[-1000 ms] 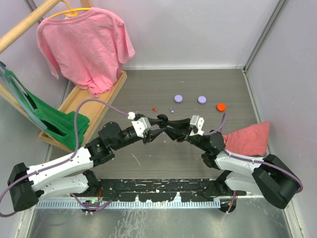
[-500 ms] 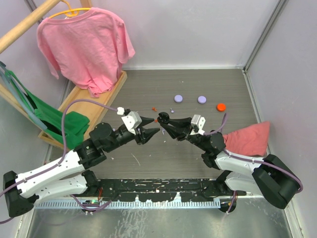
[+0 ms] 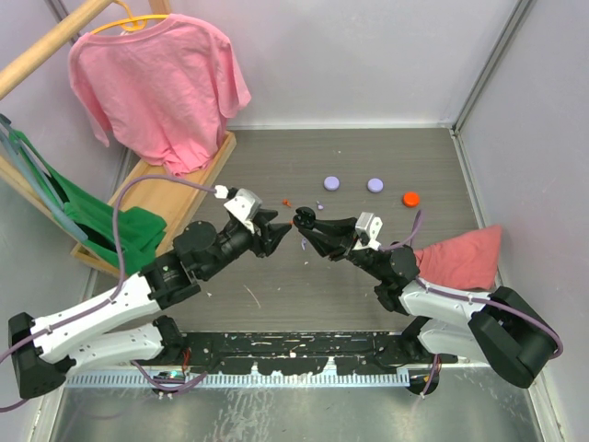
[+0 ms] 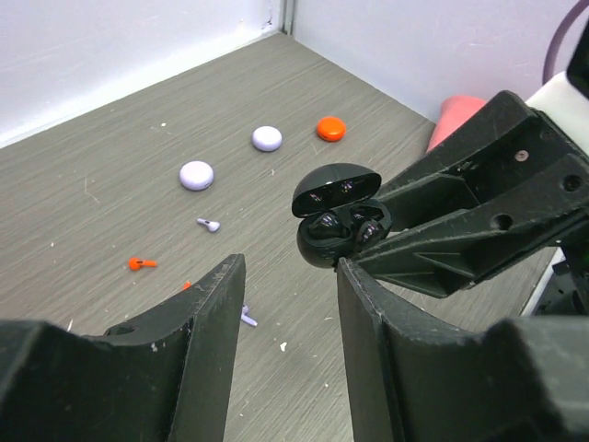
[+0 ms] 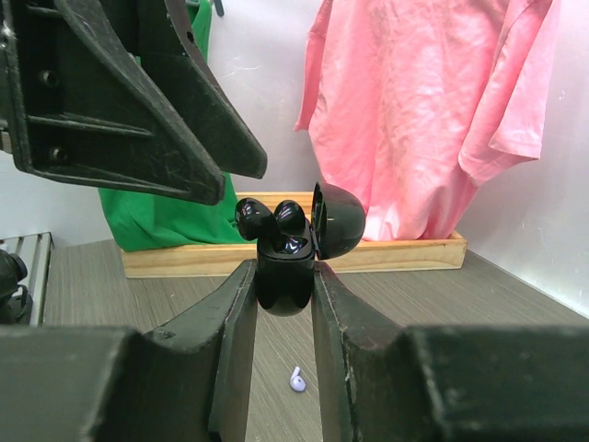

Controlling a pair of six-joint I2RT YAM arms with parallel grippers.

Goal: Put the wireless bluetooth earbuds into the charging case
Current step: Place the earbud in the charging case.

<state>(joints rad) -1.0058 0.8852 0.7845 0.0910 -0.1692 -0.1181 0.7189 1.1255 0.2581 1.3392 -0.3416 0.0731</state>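
My right gripper [image 3: 311, 227] is shut on the charging case [image 3: 303, 219], a small round black puck held above the table with its lid open. In the right wrist view the case [image 5: 283, 272] sits between my fingers, and two black earbuds [image 5: 253, 216] [image 5: 290, 218] rest in its top beside the raised lid [image 5: 337, 219]. The left wrist view shows the same open case [image 4: 333, 241] with both earbuds [image 4: 324, 224] in it. My left gripper [image 3: 282, 237] is open and empty, just left of the case; its jaws [image 4: 290, 267] stand apart below it.
Two lilac discs [image 3: 331, 183] [image 3: 375, 185] and an orange disc [image 3: 410, 198] lie at the back. A lilac scrap [image 5: 295, 379] lies on the table under the case. A red cloth [image 3: 460, 258] is at the right; a wooden tray [image 3: 156, 184] with pink and green clothes is at the left.
My left gripper has drawn back to the left from the case, where it was a second ago, and now stands open. The right gripper holds the case in the same place.
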